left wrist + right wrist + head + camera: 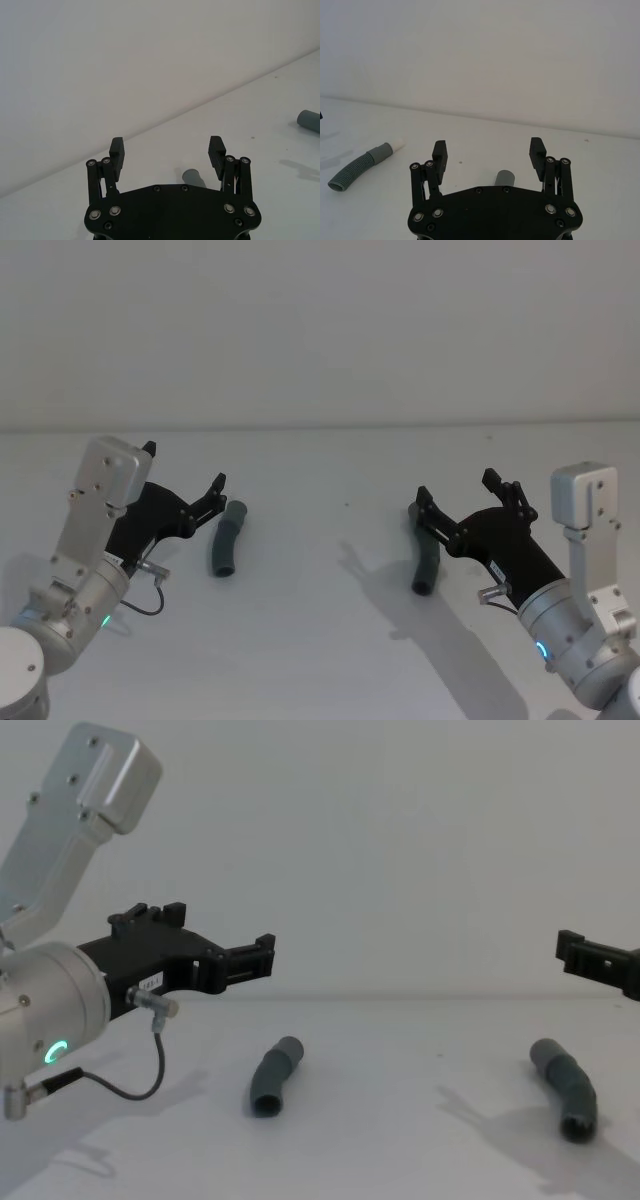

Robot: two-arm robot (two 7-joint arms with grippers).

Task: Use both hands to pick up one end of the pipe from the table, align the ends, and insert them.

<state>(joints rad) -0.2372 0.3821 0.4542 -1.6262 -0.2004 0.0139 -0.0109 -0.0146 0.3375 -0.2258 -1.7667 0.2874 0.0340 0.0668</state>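
Two spread end effectors (185,464) (455,486) hover over two pipe pieces (227,538) (428,562)

Bare lab: white table (330,660), white wall (320,330)

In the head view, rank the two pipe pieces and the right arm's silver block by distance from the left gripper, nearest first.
1. Left pipe piece, just beside the left gripper.
2. Right pipe piece, right of centre.
3. Right arm's silver block, at the far right.
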